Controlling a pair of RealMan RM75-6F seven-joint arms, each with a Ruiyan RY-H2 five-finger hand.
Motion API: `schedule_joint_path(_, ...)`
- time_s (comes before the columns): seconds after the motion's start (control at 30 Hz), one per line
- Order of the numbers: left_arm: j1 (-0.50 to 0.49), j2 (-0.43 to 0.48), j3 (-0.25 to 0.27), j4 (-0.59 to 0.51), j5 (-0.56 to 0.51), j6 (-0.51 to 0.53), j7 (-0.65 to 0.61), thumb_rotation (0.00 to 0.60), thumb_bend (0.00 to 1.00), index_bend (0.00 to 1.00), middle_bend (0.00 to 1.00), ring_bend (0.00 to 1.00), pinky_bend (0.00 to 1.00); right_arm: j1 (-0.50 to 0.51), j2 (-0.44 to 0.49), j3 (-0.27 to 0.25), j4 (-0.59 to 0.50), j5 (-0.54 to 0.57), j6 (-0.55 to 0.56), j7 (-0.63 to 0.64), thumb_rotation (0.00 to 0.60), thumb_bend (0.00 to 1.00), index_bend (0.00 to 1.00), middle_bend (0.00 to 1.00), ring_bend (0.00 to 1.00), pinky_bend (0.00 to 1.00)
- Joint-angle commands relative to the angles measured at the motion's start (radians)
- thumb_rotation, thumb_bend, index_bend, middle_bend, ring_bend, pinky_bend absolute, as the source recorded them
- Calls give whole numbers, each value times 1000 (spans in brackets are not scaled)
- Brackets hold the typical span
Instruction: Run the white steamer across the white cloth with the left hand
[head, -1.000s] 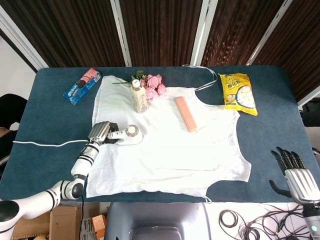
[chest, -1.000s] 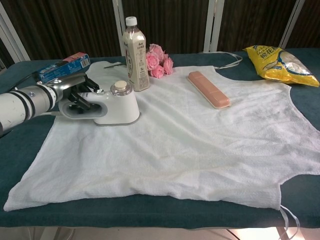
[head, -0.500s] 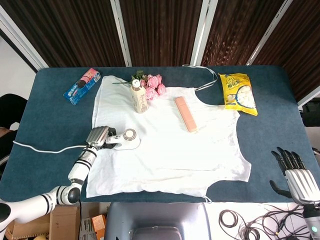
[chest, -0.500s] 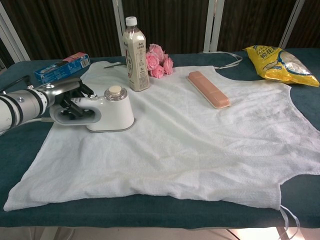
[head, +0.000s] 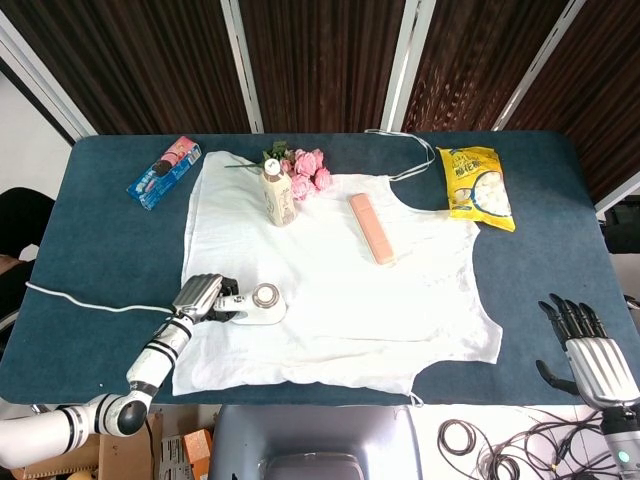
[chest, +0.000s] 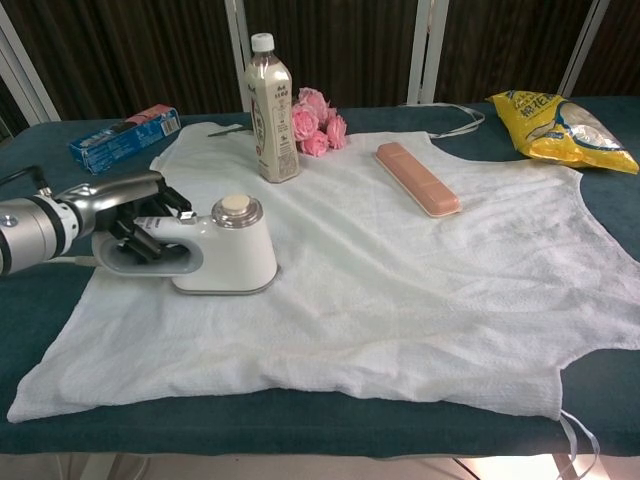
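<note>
my left hand (chest: 128, 205) is wrapped around the handle of the white steamer (chest: 205, 257), fingers curled through the loop of the handle, so the steamer is held firmly. the steamer sits flat on the white cloth (chest: 400, 290), near the cloth's left edge and toward the front of the table, its round capped top facing up. in the head view the same hand (head: 199, 297) and steamer (head: 257, 305) show at the lower left part of the cloth (head: 350, 300), and a thin white cord (head: 90, 303) trails from that side across the dark blue table (head: 110, 240). my right hand (head: 585, 345) hangs off the table's right front corner, fingers spread apart and holding nothing. further back on the cloth a bottle (chest: 268, 110) with a white cap stands upright, with a bunch of pink roses (chest: 315, 122) just beside it, and a pink flat case (chest: 417, 178) lies at a slant to their right. a yellow snack bag (chest: 552, 125) lies at the far right of the table, off the cloth, and a blue and pink packet (chest: 125, 135) lies at the far left, also off the cloth.
</note>
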Motion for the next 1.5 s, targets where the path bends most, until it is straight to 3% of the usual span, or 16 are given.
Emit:
schedule_joint_path(0.03, -1, 0, -1, -4, 2, 0, 1, 600, 516, 1000, 867, 825, 772, 0, 0, -1, 0, -1, 0, 0, 600, 257, 0, 0, 0, 0)
schedule_joint_path(0.47, -65, -82, -88, 202, -98, -44, 5, 600, 514, 1000, 867, 825, 772, -5, 9, 1, 5, -2, 12, 28, 600, 257, 0, 0, 0, 0)
schedule_joint_path(0.77, -94, -114, -115, 315, -145, -81, 15, 600, 509, 1000, 867, 825, 772, -8, 11, 0, 7, -6, 18, 33, 600, 258, 0, 0, 0, 0)
schedule_joint_path(0.97, -76, -85, -97, 241, -106, -71, 9, 600, 508, 1000, 867, 825, 772, -5, 9, -1, 6, -7, 13, 28, 600, 258, 0, 0, 0, 0)
schedule_joint_path(1.37, -25, 12, -36, -34, -22, -92, -38, 600, 506, 1000, 867, 825, 772, -4, 6, -5, 3, -15, 11, 16, 600, 258, 0, 0, 0, 0)
schedule_joint_path(1.5, -27, 6, -24, -44, -4, -89, -35, 600, 506, 1000, 867, 825, 772, -6, 6, -5, 2, -16, 15, 17, 600, 258, 0, 0, 0, 0)
